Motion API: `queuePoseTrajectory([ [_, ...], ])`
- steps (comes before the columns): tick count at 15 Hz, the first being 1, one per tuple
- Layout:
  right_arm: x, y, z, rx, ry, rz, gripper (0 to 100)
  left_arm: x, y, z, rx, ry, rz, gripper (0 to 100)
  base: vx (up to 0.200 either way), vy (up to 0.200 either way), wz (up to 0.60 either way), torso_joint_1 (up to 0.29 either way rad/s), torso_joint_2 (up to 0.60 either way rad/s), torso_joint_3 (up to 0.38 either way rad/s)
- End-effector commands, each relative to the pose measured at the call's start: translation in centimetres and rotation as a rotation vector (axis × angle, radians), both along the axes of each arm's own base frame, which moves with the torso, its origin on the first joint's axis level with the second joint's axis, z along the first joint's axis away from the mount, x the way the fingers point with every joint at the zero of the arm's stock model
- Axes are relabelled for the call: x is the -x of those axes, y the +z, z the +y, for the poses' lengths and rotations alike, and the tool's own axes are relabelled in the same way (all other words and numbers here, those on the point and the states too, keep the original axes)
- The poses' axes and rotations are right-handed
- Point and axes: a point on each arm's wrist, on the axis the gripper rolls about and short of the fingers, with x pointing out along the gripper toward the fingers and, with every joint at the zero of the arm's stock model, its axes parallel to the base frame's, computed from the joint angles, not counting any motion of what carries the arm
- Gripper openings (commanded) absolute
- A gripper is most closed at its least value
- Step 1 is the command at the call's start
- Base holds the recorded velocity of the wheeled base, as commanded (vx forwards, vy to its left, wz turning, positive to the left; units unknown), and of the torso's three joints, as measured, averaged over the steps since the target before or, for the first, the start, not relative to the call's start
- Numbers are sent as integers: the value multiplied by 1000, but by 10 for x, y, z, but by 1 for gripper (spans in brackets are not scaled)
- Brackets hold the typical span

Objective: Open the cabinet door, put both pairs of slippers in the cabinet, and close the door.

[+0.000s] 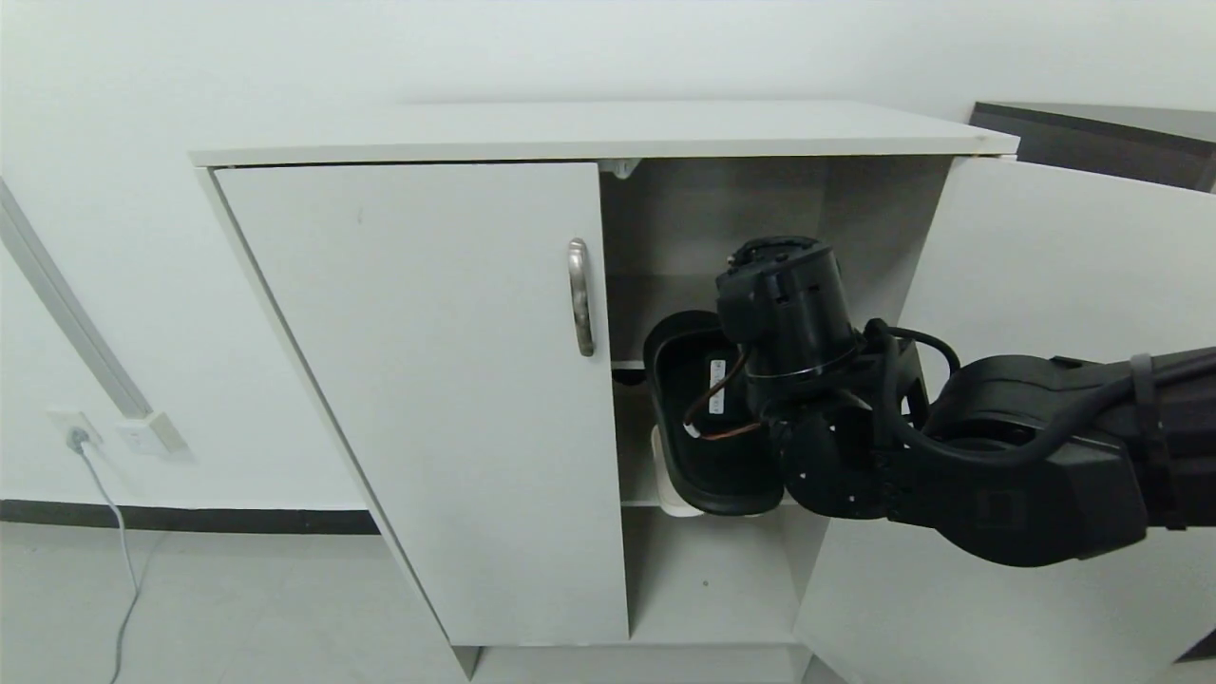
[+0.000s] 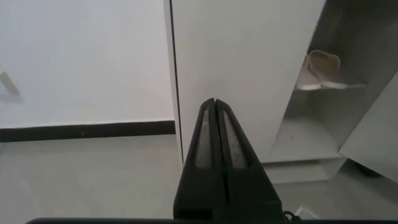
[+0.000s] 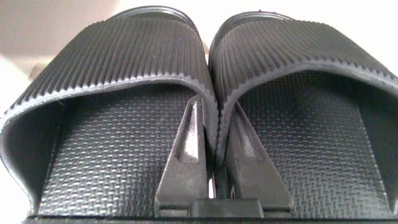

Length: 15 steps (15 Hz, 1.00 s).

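Black slippers [image 3: 118,81] are clenched at their adjoining straps by the right gripper [image 3: 219,163].

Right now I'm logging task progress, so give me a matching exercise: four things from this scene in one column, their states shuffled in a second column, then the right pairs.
1. black slippers
2. pale slippers
3. left door
4. right door

A. swung open
B. lying on a shelf
C. closed
D. gripped by the right fingers

Pairs: 1-D, 2-B, 3-C, 4-A
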Motion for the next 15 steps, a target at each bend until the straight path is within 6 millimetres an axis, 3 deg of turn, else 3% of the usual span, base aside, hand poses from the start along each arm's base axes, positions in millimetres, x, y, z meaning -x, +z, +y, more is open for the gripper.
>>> queuePoseTrajectory([
  [1, -1, -2, 1, 5, 0, 3, 0, 0, 0, 0, 3, 0, 0, 0, 200, 0, 0, -7, 2, 7],
  [6, -26, -7, 1, 10, 12, 19, 0, 0, 0, 0, 3, 0, 0, 0, 0, 0, 0, 0, 0, 0],
  [15, -92, -6, 5, 22, -4, -25, 0, 0, 0, 0, 3, 0, 0, 0, 0, 0, 0, 0, 0, 0],
])
